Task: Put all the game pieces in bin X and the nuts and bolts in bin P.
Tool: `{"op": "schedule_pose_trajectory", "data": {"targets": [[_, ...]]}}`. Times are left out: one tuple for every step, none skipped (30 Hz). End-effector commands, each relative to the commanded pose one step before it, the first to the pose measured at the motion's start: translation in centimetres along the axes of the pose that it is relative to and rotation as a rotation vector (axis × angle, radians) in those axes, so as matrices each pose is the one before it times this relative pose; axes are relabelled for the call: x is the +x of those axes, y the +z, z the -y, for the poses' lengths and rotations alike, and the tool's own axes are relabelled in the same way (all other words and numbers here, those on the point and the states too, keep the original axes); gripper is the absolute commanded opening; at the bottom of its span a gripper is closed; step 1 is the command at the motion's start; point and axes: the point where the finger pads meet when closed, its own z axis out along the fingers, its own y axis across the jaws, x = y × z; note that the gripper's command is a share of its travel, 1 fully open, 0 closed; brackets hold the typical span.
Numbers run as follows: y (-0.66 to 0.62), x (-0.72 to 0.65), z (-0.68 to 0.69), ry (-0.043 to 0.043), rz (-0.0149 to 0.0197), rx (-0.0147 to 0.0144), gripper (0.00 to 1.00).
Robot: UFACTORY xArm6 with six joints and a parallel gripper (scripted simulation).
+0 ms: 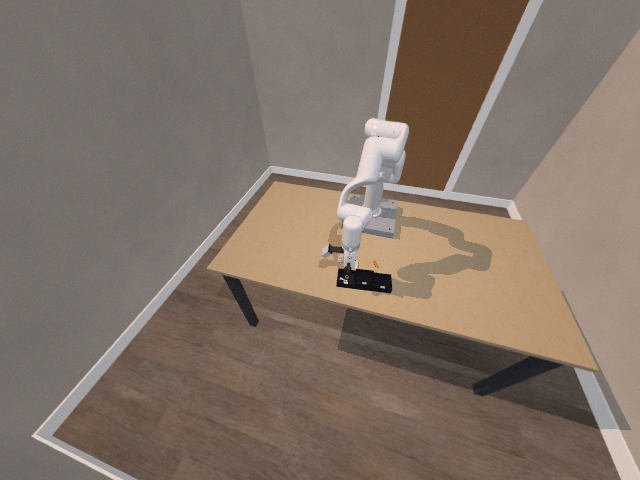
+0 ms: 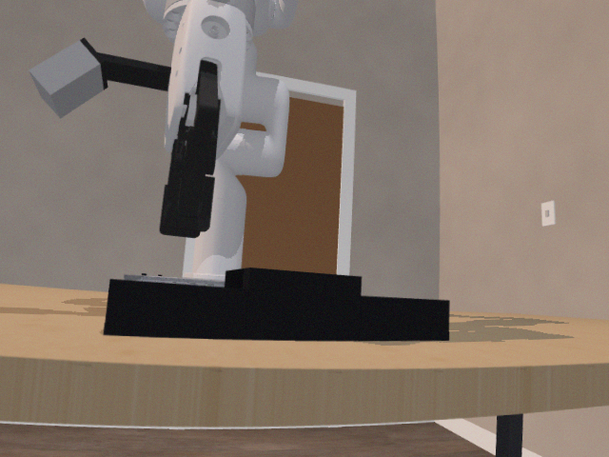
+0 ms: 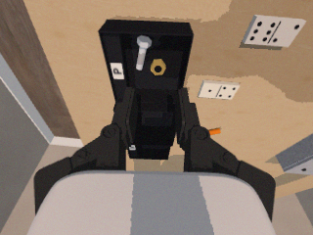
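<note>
- Step in hand: I judge that the putting of the bolt (image 1: 343,279) (image 3: 142,53) is just finished; it lies in the bin marked P (image 1: 339,283) (image 2: 171,309) (image 3: 147,26), with the brass nut (image 1: 346,276) (image 3: 157,67) at its 4 o'clock, in the wrist view.
- The gripper (image 1: 347,272) (image 2: 183,233) (image 3: 156,99) is released, fingers part-way apart, nothing between them, above the bins.
- Next move: probably rise, then go for the dominoes, as game pieces. In the wrist view, from the nut, the smaller domino (image 1: 356,264) (image 3: 219,90) is toward 4 o'clock, the bigger domino (image 1: 340,258) (image 3: 274,31) toward 2 o'clock.
- The orange piece (image 1: 375,264) (image 3: 215,131), at 6 o'clock of the smaller domino, I cannot identify.
- Writing: "P" reads sideways on its white label (image 3: 116,70). Other bin labels are too small; X I cannot locate. No brand is readable.
</note>
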Motion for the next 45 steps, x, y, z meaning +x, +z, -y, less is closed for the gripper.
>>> {"op": "schedule_pose_trajectory", "data": {"targets": [[-0.143,-1.228,-2.558,-0.1571,-0.00076,0.00457,0.41],[0.014,-0.463,-0.694,-0.02774,-0.0002,-0.00054,0.41],[0.0,0.0,0.0,0.0,0.0,0.0,0.41],[0.0,0.0,0.0,0.0,0.0,0.0,0.41],[0.013,-0.484,-0.683,-0.09165,0.00029,0.00055,0.41],[0.014,-0.543,-0.634,-0.03115,-0.00014,-0.00196,0.41],[0.011,-0.56,-0.625,-0.01948,-0.00008,-0.00275,0.41],[0.016,-0.573,-0.605,-0.02766,-0.00036,-0.00127,0.41],[0.017,-0.59,-0.589,-0.03477,-0.00057,-0.0006,0.41],[0.017,-0.61,-0.568,-0.03567,-0.00044,-0.00099,0.41],[0.015,-0.552,-0.479,-0.03445,-0.00012,-0.00153,0.41],[0.0,-0.001,0.0,-0.03408,0.00011,-0.00179,0.41],[0.0,-0.001,0.0,-0.03428,0.0002,-0.00184,0.41],[0.0,-0.001,0.0,-0.03439,0.00016,-0.00176,0.41],[0.0,-0.001,0.0,-0.03419,-0.00014,-0.00142,0.41],[0.0,-0.001,0.0,-0.03395,-0.00077,-0.00077,0.41],[0.0,-0.001,0.0,-0.03382,-0.00137,-0.00023,0.41],[-0.001,0.005,-0.004,-0.03375,-0.0017,0.00002,0.41],[0.0,0.0,0.0,-0.0337,-0.00179,-0.00001,0.41],[0.0,0.0,0.0,0.0,0.0,0.0,0.41],[0.0,0.0,0.0,0.0,0.0,0.0,0.41],[0.001,-0.005,0.003,-0.09767,-0.00363,0.0017,0.41],[-0.001,0.004,-0.004,-0.02282,-0.00091,-0.00102,0.41],[0.0,-0.001,0.001,-0.02003,-0.0008,-0.00094,0.41],[0.0,0.0,0.0,-0.0281,-0.00098,-0.00053,0.41],[0.0,0.0,0.0,-0.03447,-0.00112,-0.00045,0.41],[0.0,0.0,0.0,-0.03503,-0.0011,-0.00059,0.41],[0.0,0.0,0.0,-0.03395,-0.00104,-0.00067,0.41],[0.0,0.0,0.0,-0.03339,-0.001,-0.0007,0.41],[0.0,0.0,0.0,-0.03337,-0.00096,-0.00072,0.41],[0.0,-0.001,0.0,-0.03348,-0.00093,-0.00076,0.41],[0.0,0.0,-0.001,-0.03349,-0.0007,-0.00021,0.41],[0.0,0.0,-0.001,-0.03345,-0.0005,0.00025,0.41],[0.0,0.001,-0.001,-0.03338,-0.0004,0.0004,0.41],[0.0,0.001,-0.001,-0.03325,-0.00029,0.00065,0.41],[0.0,0.001,-0.001,-0.03309,-0.00017,0.00098,0.41],[0.0,0.0,0.0,0.0,0.0,0.0,0.41],[0.0,0.0,0.0,0.0,0.0,0.0,0.41],[0.001,-0.002,0.002,-0.09561,0.00021,0.00518,0.41],[0.0,0.001,-0.001,-0.02246,0.0002,0.00189,0.41],[0.0,0.001,-0.001,-0.01966,0.00024,0.00198,0.41],[0.0,0.001,-0.001,-0.02667,0.00043,0.0033,0.41],[0.0,0.001,-0.001,-0.0321,0.00067,0.00507,0.41],[0.0,0.0,-0.001,-0.0291,0.00077,0.00603,0.41],[0.003,-0.003,0.005,0.00001,-0.00003,-0.00002,0.41]]}}
